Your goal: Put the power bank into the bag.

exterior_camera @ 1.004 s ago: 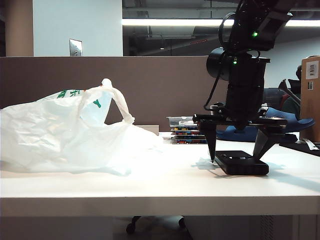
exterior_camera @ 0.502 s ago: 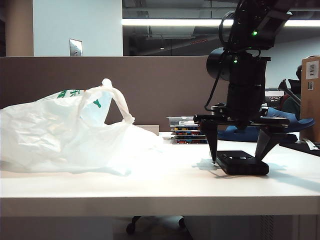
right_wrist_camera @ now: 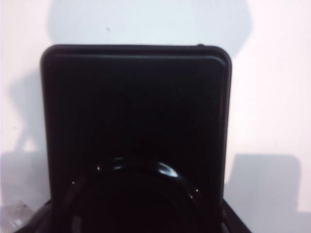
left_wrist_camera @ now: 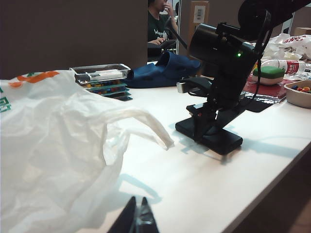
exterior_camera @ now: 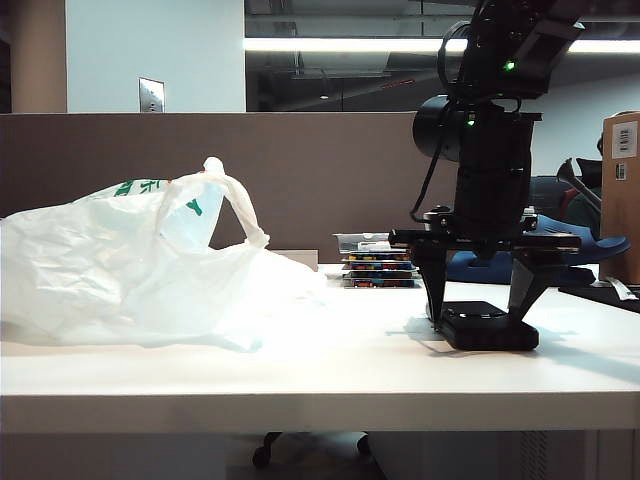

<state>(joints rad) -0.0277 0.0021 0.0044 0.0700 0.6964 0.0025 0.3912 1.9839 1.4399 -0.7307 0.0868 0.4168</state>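
While one power bank (exterior_camera: 488,325) lay flat on the table (exterior_camera: 300,375), right gripper (exterior_camera: 478,318) straddled it, jaws spread; one bag (exterior_camera: 130,265) lay apart. Left gripper (left_wrist_camera: 136,219), closed, appeared only in its wrist view.

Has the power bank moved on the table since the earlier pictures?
Yes. The power bank slid slightly rightward in the exterior view, away from the bag, as the right gripper narrowed around it.

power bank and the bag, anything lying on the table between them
Nothing: in the exterior view only bare white table runs from the bag to the power bank, which the right pincer straddles.
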